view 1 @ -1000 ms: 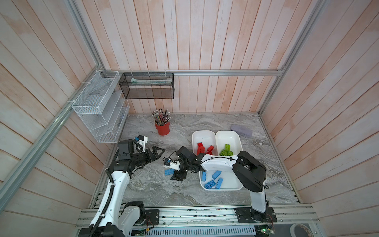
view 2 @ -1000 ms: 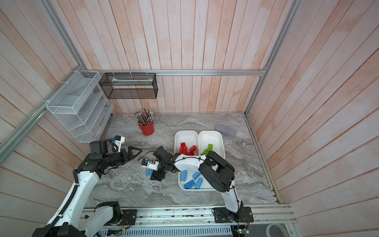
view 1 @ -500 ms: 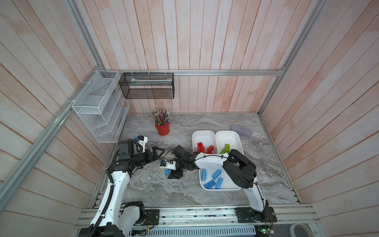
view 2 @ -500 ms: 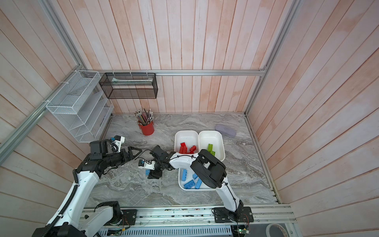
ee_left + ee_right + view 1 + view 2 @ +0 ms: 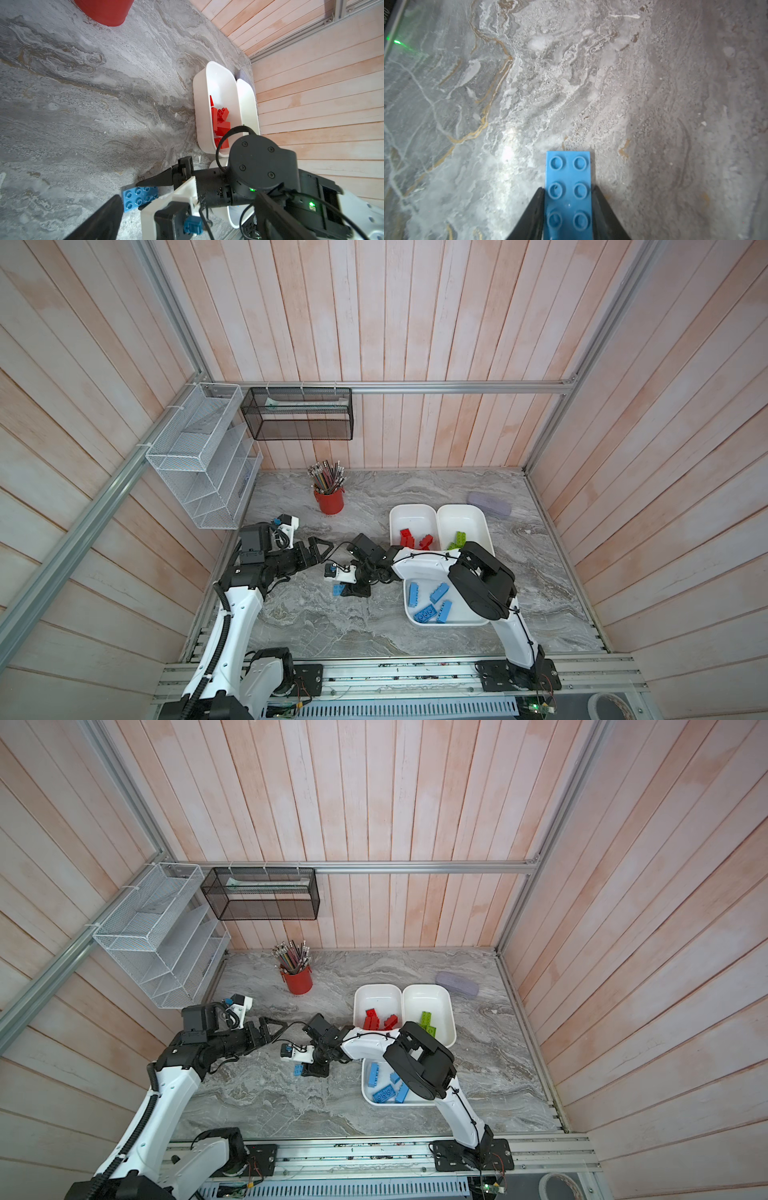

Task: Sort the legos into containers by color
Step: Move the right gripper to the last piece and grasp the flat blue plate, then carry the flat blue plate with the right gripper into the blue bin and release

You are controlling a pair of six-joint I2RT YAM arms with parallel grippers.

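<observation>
At nine o'clock from the blue-brick tub [image 5: 449,623], right claw [image 5: 568,192] has just clamped the last loose brick [image 5: 569,164], ready to lift; left claw [image 5: 326,549] apart

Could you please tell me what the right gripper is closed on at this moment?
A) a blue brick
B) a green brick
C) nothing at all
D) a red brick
A: in the right wrist view the right gripper has its two black fingers pressed against the long sides of the oblong blue brick, low over the marble table.
</observation>
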